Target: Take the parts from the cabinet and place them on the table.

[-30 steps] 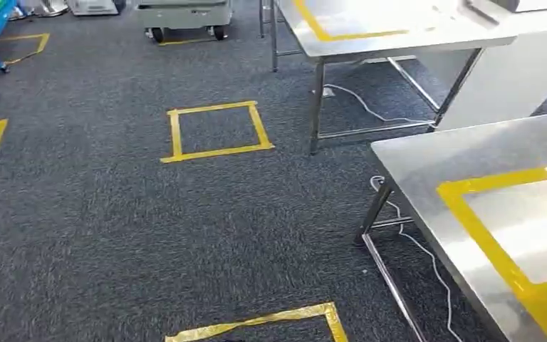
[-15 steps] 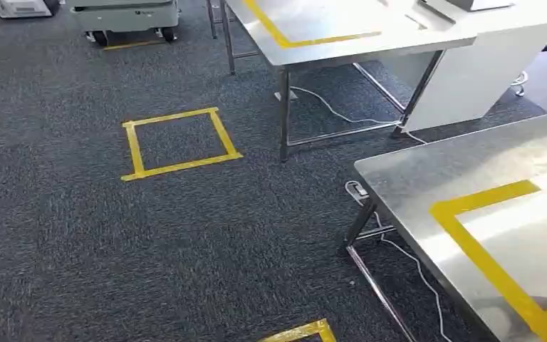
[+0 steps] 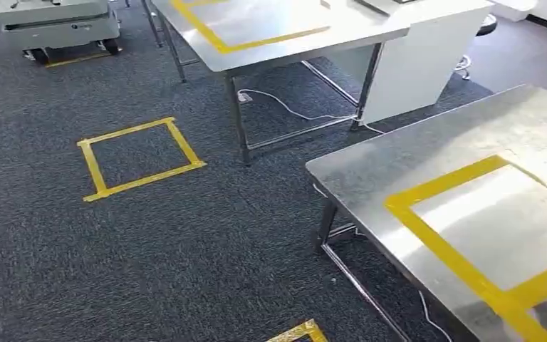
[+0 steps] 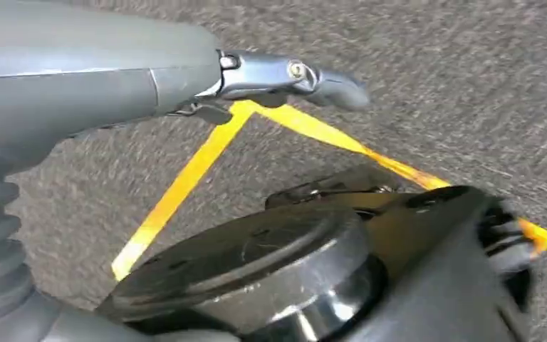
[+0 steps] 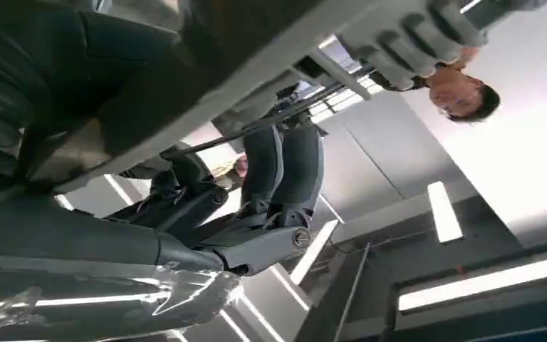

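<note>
- The only likely part I can find is a crinkled clear wrap [image 5: 149, 299] lying against the thumb of my right hand [image 5: 256, 214]; I take it for a bagged part, but I cannot tell whether the curled fingers [image 5: 278, 164] actually grip it
- My left hand [image 4: 285, 71] hangs over carpet with its thumb stretched out; I cannot tell if it holds anything
- The near steel table [image 3: 370, 164] has nothing lying inside its yellow tape frame [image 3: 441, 185], so I judge the placing is not yet done
- Beyond that table stands a second steel table [image 3: 370, 25], with a white cable [image 3: 285, 107] under it
- Well left of the near table are a taped floor square [image 3: 124, 131] and a grey cart [image 3: 57, 21]
- A person [image 5: 463, 92] stands near; the table's corner is what I must mind
</note>
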Robot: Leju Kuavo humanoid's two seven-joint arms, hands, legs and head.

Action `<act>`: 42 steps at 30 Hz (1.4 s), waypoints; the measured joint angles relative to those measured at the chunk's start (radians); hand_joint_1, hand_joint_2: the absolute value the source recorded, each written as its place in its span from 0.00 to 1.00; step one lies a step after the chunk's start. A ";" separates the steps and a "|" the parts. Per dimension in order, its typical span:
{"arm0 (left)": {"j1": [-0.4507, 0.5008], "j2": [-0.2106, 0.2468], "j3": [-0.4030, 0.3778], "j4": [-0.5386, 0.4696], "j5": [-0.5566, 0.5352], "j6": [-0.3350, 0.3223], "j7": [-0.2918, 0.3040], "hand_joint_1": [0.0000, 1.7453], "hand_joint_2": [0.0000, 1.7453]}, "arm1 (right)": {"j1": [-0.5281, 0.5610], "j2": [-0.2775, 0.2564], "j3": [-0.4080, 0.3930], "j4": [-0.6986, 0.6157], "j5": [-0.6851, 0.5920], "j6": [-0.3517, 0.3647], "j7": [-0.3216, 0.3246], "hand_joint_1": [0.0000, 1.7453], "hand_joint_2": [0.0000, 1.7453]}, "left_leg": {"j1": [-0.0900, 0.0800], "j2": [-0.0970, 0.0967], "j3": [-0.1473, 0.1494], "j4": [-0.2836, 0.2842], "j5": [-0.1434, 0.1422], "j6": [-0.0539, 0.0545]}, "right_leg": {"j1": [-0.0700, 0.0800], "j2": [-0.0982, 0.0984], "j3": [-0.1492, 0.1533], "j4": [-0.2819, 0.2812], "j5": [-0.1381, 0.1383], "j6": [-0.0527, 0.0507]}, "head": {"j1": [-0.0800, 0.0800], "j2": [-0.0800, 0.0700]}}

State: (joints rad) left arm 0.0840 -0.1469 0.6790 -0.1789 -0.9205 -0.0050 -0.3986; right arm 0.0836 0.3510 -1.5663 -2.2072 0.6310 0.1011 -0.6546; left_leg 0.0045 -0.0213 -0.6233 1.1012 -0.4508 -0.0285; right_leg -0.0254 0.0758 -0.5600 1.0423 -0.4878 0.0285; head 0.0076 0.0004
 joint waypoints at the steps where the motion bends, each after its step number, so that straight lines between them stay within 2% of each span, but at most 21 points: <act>1: 0.000 -0.003 0.003 0.000 0.000 0.001 0.000 0.00 1.00 | 0.005 0.000 0.000 -0.006 0.006 0.008 0.004 1.00 1.00 | 0.006 -0.047 0.025 -0.050 0.005 0.000 | 0.001 0.009 -0.002 0.001 -0.003 0.006 | 0.001 0.000; 3: -0.001 -0.007 0.006 0.000 0.001 0.002 0.002 0.00 1.00 | 0.012 0.000 0.000 -0.017 0.012 0.020 0.010 1.00 1.00 | 0.004 -0.042 0.039 -0.081 -0.011 0.004 | -0.001 0.024 -0.011 0.001 -0.002 0.019 | 0.003 0.000; 6: -0.002 -0.009 0.011 0.000 0.005 0.003 0.007 0.00 1.00 | 0.026 0.000 -0.003 -0.026 0.010 0.029 0.024 1.00 1.00 | 0.006 -0.014 0.048 -0.095 -0.007 0.027 | -0.007 0.035 -0.012 -0.006 -0.003 0.039 | 0.002 0.000; 8: -0.001 -0.010 0.019 0.000 0.005 0.005 0.009 0.00 1.00 | 0.030 0.000 -0.005 -0.033 0.008 0.033 0.032 1.00 1.00 | 0.002 0.001 0.053 -0.097 -0.011 0.037 | 0.002 -0.045 -0.051 0.084 -0.058 0.039 | 0.005 0.000; 11: 0.000 -0.014 0.024 0.000 0.005 0.003 0.012 0.00 1.00 | 0.032 0.000 -0.005 -0.037 0.006 0.034 0.040 1.00 1.00 | -0.005 0.034 0.057 -0.096 -0.016 0.044 | 0.004 -0.065 -0.157 0.294 -0.146 0.043 | 0.004 0.000; 12: 0.000 -0.014 0.027 0.000 0.005 0.003 0.013 0.00 1.00 | 0.036 0.000 -0.005 -0.037 0.006 0.034 0.041 1.00 1.00 | -0.006 0.044 0.059 -0.096 -0.018 0.044 | 0.004 -0.065 -0.159 0.294 -0.132 0.042 | 0.004 0.000; 14: 0.000 -0.015 0.030 0.000 0.005 0.002 0.013 0.00 1.00 | 0.044 0.000 -0.005 -0.039 0.013 0.036 0.044 1.00 1.00 | -0.006 0.060 0.067 -0.096 -0.023 0.041 | 0.004 -0.072 -0.101 0.178 -0.056 0.040 | 0.004 0.000; 15: 0.000 -0.017 0.031 0.000 0.005 0.002 0.016 0.00 1.00 | 0.045 0.000 -0.005 -0.045 0.017 0.044 0.048 1.00 1.00 | -0.006 0.069 0.074 -0.096 -0.027 0.037 | 0.004 -0.092 -0.046 0.076 -0.010 0.039 | 0.004 0.000; 16: 0.000 -0.018 0.032 0.000 0.005 0.002 0.016 0.00 1.00 | 0.045 0.000 -0.005 -0.049 0.027 0.056 0.049 1.00 1.00 | -0.008 0.076 0.080 -0.096 -0.031 0.031 | 0.005 -0.132 -0.011 0.007 0.004 0.039 | 0.005 0.000; 21: -0.002 -0.021 0.041 0.000 0.005 0.002 0.020 0.00 1.00 | 0.065 0.000 -0.005 -0.076 0.108 0.186 0.056 1.00 1.00 | -0.008 0.107 0.094 -0.101 -0.039 0.002 | 0.014 -0.086 -0.003 -0.008 0.012 0.005 | 0.004 0.000; 23: -0.003 -0.022 0.046 0.000 0.003 0.001 0.021 0.00 1.00 | 0.069 0.000 -0.005 -0.085 0.144 0.246 0.054 1.00 1.00 | -0.005 0.049 0.067 -0.035 -0.091 -0.008 | 0.008 -0.075 -0.005 -0.012 0.018 -0.005 | -0.003 0.000; 26: -0.001 -0.023 0.049 0.000 0.002 0.000 0.021 0.00 1.00 | 0.072 0.000 -0.005 -0.087 0.193 0.316 0.037 1.00 1.00 | -0.004 0.030 -0.045 0.185 -0.186 -0.011 | 0.008 -0.048 -0.011 -0.012 0.020 -0.010 | -0.004 0.000; 28: -0.001 -0.022 0.054 0.000 0.000 -0.001 0.021 0.00 1.00 | 0.073 0.000 -0.005 -0.087 0.229 0.357 0.016 1.00 1.00 | -0.004 0.028 -0.047 0.177 -0.146 -0.009 | 0.008 -0.028 -0.010 -0.011 0.020 -0.010 | -0.004 0.000; 30: -0.001 -0.022 0.055 0.000 -0.001 0.000 0.022 0.00 1.00 | 0.073 0.000 -0.005 -0.087 0.241 0.371 0.008 1.00 1.00 | -0.002 0.016 0.018 0.035 -0.053 -0.005 | 0.005 -0.007 -0.007 -0.011 0.020 -0.007 | -0.004 0.000; 31: -0.001 -0.022 0.055 0.000 -0.001 -0.001 0.022 0.00 1.00 | 0.073 0.000 -0.005 -0.087 0.247 0.376 0.004 1.00 1.00 | 0.002 -0.011 0.053 -0.039 -0.020 -0.005 | 0.003 0.002 -0.007 -0.011 0.020 -0.003 | -0.004 0.000; 32: -0.001 -0.022 0.055 0.000 -0.002 -0.001 0.022 0.00 1.00 | 0.073 0.000 -0.005 -0.087 0.259 0.385 -0.003 1.00 1.00 | 0.005 -0.052 0.070 -0.079 -0.021 -0.003 | 0.009 0.010 -0.012 -0.007 0.019 0.005 | -0.004 0.000; 36: 0.001 -0.023 0.056 0.000 -0.006 -0.004 0.024 0.00 1.00 | 0.074 0.000 -0.004 -0.087 0.323 0.447 -0.035 1.00 1.00 | 0.003 -0.024 0.076 -0.101 -0.025 0.021 | 0.001 0.045 -0.030 -0.018 0.029 0.031 | -0.002 0.000; 37: -0.001 -0.021 0.057 0.000 -0.008 -0.004 0.024 0.00 1.00 | 0.078 0.000 -0.004 -0.087 0.336 0.460 -0.040 1.00 1.00 | 0.007 -0.011 0.078 -0.106 -0.021 0.029 | 0.001 0.021 -0.030 -0.007 0.022 0.033 | -0.002 0.000; 39: -0.002 -0.021 0.059 0.000 -0.011 -0.005 0.024 0.00 1.00 | 0.079 0.000 -0.002 -0.087 0.351 0.473 -0.042 1.00 1.00 | 0.004 0.003 0.078 -0.107 -0.023 0.037 | 0.007 -0.049 -0.079 0.097 -0.046 0.036 | 0.006 0.000; 41: 0.000 -0.021 0.059 0.000 -0.018 -0.008 0.024 0.00 1.00 | 0.083 0.000 0.008 -0.085 0.365 0.474 -0.042 1.00 1.00 | -0.002 0.026 0.079 -0.107 -0.026 0.040 | 0.007 -0.064 -0.153 0.256 -0.119 0.039 | 0.006 0.000; 42: 0.003 -0.019 0.060 0.000 -0.020 -0.011 0.024 0.00 1.00 | 0.088 0.000 0.020 -0.082 0.378 0.466 -0.042 1.00 1.00 | -0.003 0.037 0.080 -0.106 -0.026 0.041 | 0.007 -0.065 -0.171 0.295 -0.125 0.040 | 0.005 0.000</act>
State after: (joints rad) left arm 0.0865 -0.1659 0.7385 -0.1789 -0.9407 -0.0156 -0.3746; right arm 0.1713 0.3513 -1.5465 -2.2896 1.0090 0.5676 -0.6966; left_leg 0.0011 0.0156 -0.5432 0.9948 -0.4773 0.0126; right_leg -0.0182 0.0105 -0.7313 1.3369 -0.6125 0.0682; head 0.0122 0.0004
